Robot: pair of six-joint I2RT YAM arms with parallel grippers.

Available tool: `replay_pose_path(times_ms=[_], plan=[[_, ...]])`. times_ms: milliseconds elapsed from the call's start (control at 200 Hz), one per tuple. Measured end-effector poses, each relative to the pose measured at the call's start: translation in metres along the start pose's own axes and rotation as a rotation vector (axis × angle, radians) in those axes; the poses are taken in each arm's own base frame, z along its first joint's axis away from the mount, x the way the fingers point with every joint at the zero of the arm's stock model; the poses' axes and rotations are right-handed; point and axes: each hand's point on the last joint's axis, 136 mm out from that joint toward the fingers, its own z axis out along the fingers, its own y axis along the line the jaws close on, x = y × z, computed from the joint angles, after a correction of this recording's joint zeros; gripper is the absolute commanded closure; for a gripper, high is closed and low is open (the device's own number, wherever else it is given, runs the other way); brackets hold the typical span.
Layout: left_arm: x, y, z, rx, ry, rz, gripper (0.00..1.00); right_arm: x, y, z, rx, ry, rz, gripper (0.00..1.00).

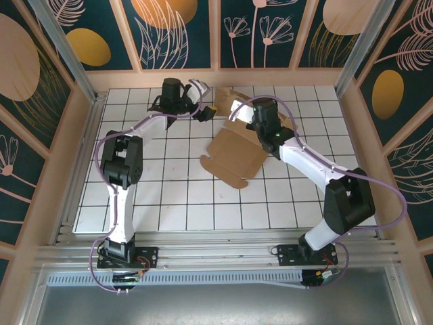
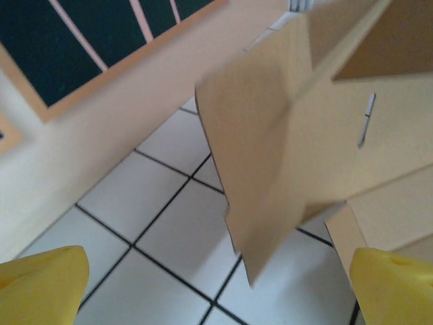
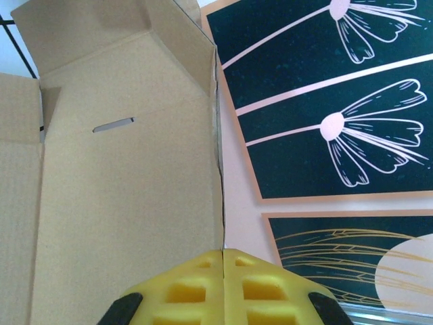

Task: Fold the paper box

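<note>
Brown cardboard, a flat die-cut paper box with flaps and a slit, is lying open on the white tiled table towards its far right side, its far end tilting up off the tiles. The right gripper is pressing its yellow pads together on the edge of a raised panel, holding it up beside the dark teal flower-patterned wall. The left gripper is hovering just left of the box with its yellow fingertips spread wide, gripping nothing. A raised flap is hanging just ahead of them over the tiles, with the wall standing close behind.
</note>
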Motion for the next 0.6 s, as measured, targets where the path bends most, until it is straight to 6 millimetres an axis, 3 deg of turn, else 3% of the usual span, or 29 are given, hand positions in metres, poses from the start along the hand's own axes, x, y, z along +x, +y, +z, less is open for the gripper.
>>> replay_pose_path(times_ms=[140, 345, 601], plan=[[-0.001, 0.001, 0.016, 0.069, -0.010, 0.011, 0.04, 0.001, 0.003, 0.000, -0.006, 0.001, -0.003, 1.00], [0.018, -0.008, 0.033, 0.162, 0.021, -0.082, 0.12, 0.000, 0.003, 0.000, -0.006, 0.000, -0.003, 1.00], [0.039, -0.014, 0.050, 0.233, 0.038, -0.282, 0.43, -0.002, 0.004, 0.000, -0.007, -0.003, -0.001, 1.00]])
